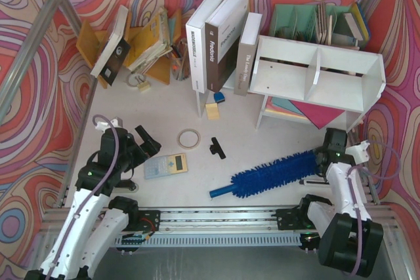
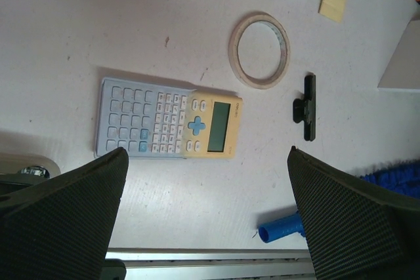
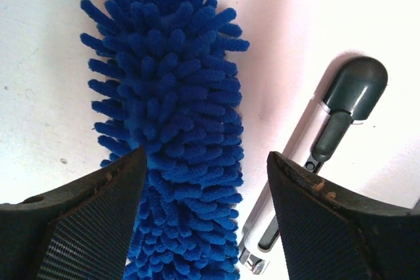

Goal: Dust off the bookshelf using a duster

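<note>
Organiser (image 1: 289, 19) beyond bookshelf (image 1: 308, 90) holds files (image 1: 325, 24); duster (image 3: 174, 96) lies diagonally, head between spread jaws of right end effector (image 3: 205, 181), handle pointing toward left end effector (image 2: 207, 155), spread wide over calculator (image 2: 167, 126)

**Arm and finger pose, both sides**

We note the left arm folded low at the near-left corner of the table (image 1: 197, 175). Its white links rise from the base and the wrist tips forward and down. The left gripper (image 1: 141, 152) has its fingers (image 2: 65, 218) spread wide. In the wrist view the two black ribbed pads sit at the bottom corners.

We note the right arm folded tighter at the near-right, with the elbow over its base and the wrist aimed down and toward the far side. The right gripper (image 1: 326, 154) has its fingers (image 3: 85, 221) parted, less widely than the left, with the pads facing each other.
</note>
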`<state>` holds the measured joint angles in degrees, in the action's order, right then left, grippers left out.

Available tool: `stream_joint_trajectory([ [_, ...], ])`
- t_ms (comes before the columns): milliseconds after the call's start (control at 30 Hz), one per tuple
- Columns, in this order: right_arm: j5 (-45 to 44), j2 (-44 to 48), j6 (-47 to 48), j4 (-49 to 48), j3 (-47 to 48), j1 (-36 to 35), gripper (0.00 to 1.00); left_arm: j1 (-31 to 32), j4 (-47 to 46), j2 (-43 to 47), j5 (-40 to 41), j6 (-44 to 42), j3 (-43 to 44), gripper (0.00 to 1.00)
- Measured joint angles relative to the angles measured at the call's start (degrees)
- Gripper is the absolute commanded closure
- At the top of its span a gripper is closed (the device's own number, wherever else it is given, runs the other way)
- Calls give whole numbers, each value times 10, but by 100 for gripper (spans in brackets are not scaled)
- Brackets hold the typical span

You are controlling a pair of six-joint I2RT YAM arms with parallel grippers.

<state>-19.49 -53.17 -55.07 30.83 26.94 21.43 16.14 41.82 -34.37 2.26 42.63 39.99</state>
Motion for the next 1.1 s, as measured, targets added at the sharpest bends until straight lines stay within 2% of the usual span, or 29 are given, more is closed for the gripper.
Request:
stream_joint_trajectory([
  [233,20,21,44,5,25,4,20,16,-10,-32,-31,-10,5,2],
  [300,36,28,68,8,44,4,16,56,-9,-48,-24,-15,19,2],
  [367,57,27,91,10,65,4,12,120,-6,-66,-3,-21,43,2],
  [467,91,24,119,12,85,3,2,216,-3,-96,44,-27,82,2],
  [600,126,25,139,27,93,-21,1,320,-8,-139,111,-30,110,2],
  [800,113,32,111,58,112,-151,1,443,-26,-207,202,-39,119,2],
  [967,86,18,72,76,113,-221,1,508,-56,-255,243,-55,128,2],
  [1100,70,-5,56,78,113,-234,1,547,-78,-307,256,-71,146,2],
])
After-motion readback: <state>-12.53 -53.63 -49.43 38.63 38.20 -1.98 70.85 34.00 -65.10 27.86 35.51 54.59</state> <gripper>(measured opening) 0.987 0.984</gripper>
